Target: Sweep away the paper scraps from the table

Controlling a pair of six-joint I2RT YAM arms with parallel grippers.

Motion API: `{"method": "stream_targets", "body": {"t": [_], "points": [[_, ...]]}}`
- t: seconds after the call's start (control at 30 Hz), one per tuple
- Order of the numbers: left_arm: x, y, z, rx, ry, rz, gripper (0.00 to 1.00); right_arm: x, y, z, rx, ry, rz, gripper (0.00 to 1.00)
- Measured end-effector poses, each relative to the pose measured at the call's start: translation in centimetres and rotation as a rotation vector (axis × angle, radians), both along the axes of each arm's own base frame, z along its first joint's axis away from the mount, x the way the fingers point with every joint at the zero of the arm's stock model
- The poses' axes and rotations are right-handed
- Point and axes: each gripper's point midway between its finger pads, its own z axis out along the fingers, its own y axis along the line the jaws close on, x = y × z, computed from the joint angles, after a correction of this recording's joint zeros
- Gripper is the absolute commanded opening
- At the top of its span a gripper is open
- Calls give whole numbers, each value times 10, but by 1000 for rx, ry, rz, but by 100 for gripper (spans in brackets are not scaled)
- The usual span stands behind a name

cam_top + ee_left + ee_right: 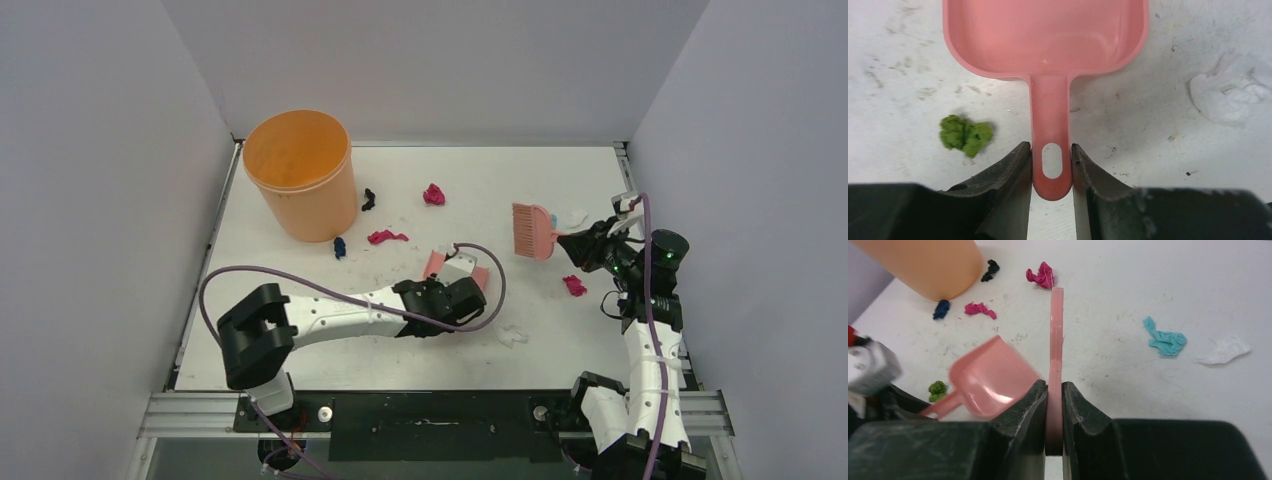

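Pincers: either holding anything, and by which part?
Left pincer grips the pink dustpan at its handle end, beside the hanging hole. Right pincer clamps the pink brush by its handle.

White table (560,170) w/ scuffs, orange bucket (300,180) back-left, paper scraps (387,237) scattered (magenta, black, blue, green), pink dustpan (1048,30) mid
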Motion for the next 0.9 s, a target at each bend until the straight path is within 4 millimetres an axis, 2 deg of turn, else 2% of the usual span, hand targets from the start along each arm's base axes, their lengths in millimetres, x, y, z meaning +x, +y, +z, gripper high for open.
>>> {"method": "stream_targets", "body": {"t": [0.1, 0.2, 0.3, 0.4, 0.43, 0.5, 0.63, 0.73, 0.9], "points": [[11, 16, 33, -26, -45, 21, 0, 1, -7, 0, -60, -5, -20, 5], [23, 38, 69, -63, -108, 56, 0, 6, -14, 17, -116, -45, -45, 5], [30, 74, 98, -94, -170, 102, 0, 16, -15, 45, -117, -74, -37, 5], [32, 113, 120, -125, -240, 159, 0, 27, -4, 57, -81, -45, 11, 5], [30, 127, 128, -143, -268, 175, 0, 30, 9, 55, -72, -24, 51, 5], [25, 143, 140, -190, -307, 188, 0, 26, 55, 44, -62, 29, 200, 5], [11, 181, 165, -334, -411, 208, 0, -20, 168, 10, -91, 163, 603, 5], [3, 211, 179, -421, -491, 248, 0, -40, 212, -5, -114, 254, 777, 5], [-5, 252, 194, -537, -617, 345, 0, -32, 271, -17, -133, 327, 912, 5]]}}
